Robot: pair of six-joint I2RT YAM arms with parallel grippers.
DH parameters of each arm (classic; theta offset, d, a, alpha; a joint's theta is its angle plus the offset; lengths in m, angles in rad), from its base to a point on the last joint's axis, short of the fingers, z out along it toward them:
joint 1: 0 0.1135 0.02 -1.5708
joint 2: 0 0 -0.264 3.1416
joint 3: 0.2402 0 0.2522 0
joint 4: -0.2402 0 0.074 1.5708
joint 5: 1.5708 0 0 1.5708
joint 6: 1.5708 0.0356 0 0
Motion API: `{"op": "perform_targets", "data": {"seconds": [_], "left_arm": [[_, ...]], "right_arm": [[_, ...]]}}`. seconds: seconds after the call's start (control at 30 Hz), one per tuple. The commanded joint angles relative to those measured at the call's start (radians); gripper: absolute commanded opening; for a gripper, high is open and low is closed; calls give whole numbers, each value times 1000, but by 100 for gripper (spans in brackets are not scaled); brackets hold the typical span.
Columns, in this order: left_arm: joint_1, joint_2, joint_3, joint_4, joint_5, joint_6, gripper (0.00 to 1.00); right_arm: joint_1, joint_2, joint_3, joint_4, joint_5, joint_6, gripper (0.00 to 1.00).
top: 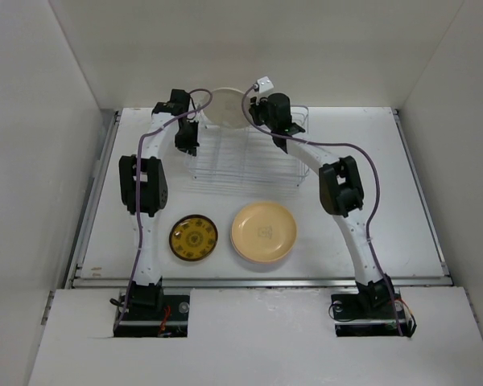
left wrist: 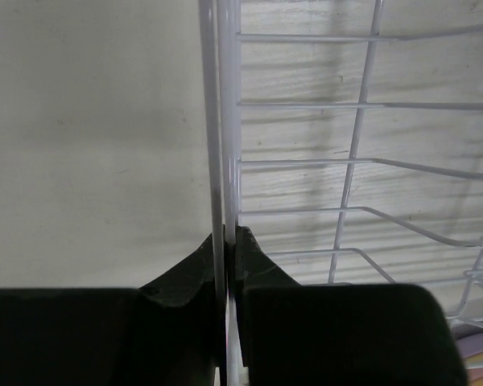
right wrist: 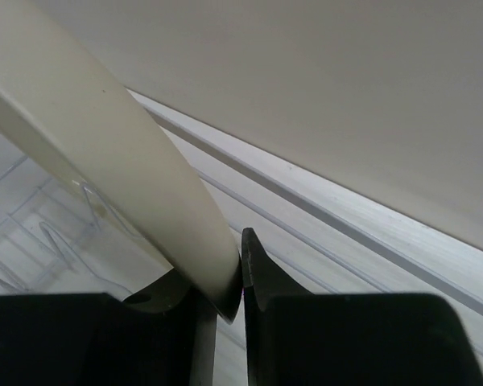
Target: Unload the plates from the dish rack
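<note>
The wire dish rack (top: 241,161) stands at the back middle of the table. My right gripper (top: 253,110) is shut on the rim of a large cream plate (top: 225,107) and holds it upright over the rack's back edge. In the right wrist view the plate's edge (right wrist: 129,161) is pinched in that gripper (right wrist: 228,275). My left gripper (top: 187,145) is shut on the rack's left end. In the left wrist view it (left wrist: 228,241) clamps an upright rack wire (left wrist: 225,121). A small amber patterned plate (top: 193,237) and a larger pale yellow-tan plate (top: 263,232) lie flat on the table in front of the rack.
White walls close in the table on the left, back and right. A metal rail (top: 258,281) runs along the table's near edge. Purple cables (top: 362,161) run along both arms. A pinkish rim shows under the yellow-tan plate, as if it lies on another plate.
</note>
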State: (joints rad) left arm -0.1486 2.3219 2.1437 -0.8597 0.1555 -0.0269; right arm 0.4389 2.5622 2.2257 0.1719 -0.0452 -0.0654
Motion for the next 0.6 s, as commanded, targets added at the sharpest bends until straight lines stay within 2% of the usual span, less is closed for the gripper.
{"op": "perform_targets", "data": {"seconds": [0.0,0.23,0.33,0.57], "left_arm": [[0,31,7,-104,76,-60,0],[0,-15,-51,-108,96,-241,0],[0,-35,-113,-85,108,-283,0],[0,-55,-165,-75,170,-340,0]], "right_arm": [[15,-138,-49,188,113,10,0],[15,-180,-47,245,122,10,0],[15,-180,-37,245,122,10,0],[15,-287,-126,212,171,41,0]]}}
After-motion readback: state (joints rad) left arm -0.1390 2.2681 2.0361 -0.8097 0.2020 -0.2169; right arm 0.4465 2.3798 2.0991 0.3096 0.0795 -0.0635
